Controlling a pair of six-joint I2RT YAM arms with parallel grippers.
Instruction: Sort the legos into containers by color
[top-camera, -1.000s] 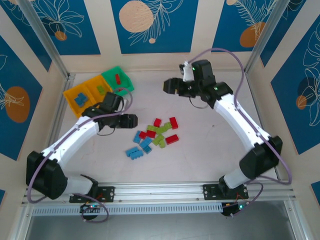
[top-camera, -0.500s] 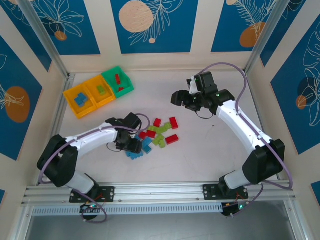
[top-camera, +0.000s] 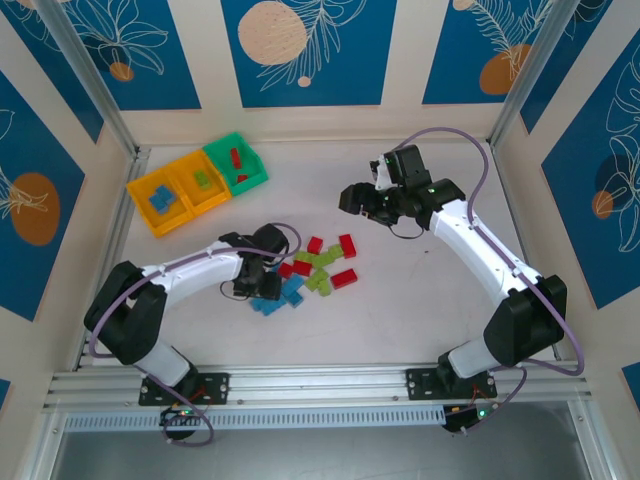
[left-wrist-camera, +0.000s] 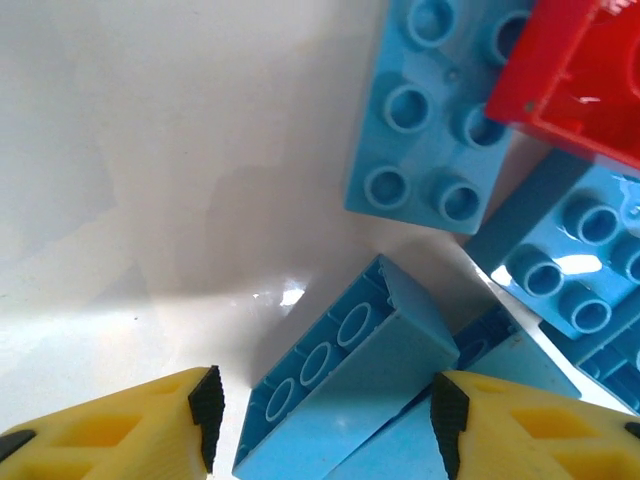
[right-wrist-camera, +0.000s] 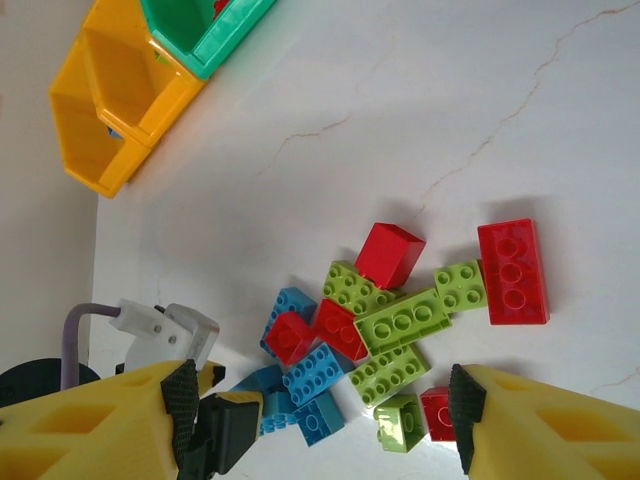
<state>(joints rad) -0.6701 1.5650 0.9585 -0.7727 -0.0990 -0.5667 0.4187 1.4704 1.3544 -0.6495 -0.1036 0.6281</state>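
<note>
Legos (top-camera: 315, 268), small studded plastic bricks in red, blue and lime green, lie in a loose heap near the middle of a white table (top-camera: 420, 310).

At the far left of the table, well apart from the heap, stand the containers (top-camera: 178, 175): three small open rectangular plastic bins joined in a slanted row. The leftmost orange-yellow bin (top-camera: 142, 185) holds a blue brick. The middle orange-yellow bin (top-camera: 185, 172) holds a green brick. The green bin (top-camera: 250, 165) at the right end holds a red brick.

Next comes the left gripper (top-camera: 262, 287), down at the left edge of the heap among the blue bricks. In its wrist view, its yellow fingers with black pads (left-wrist-camera: 207, 410) stand part open on either side of a light blue brick (left-wrist-camera: 350, 390), which lies on its side on the table. A thin gap shows between the left pad and this brick. Whether the right pad touches it cannot be told. Just beyond lies an oblong blue brick (left-wrist-camera: 425, 120), studs up, with a red brick (left-wrist-camera: 580, 70) covering its right corner.

Further right the heap turns green and red, with a long red brick (top-camera: 347, 245) at its far right edge.

Farthest right, the right gripper (top-camera: 345, 197) hangs above the table beyond the heap, apart from it. Its jaws are spread wide and hold nothing.
</note>
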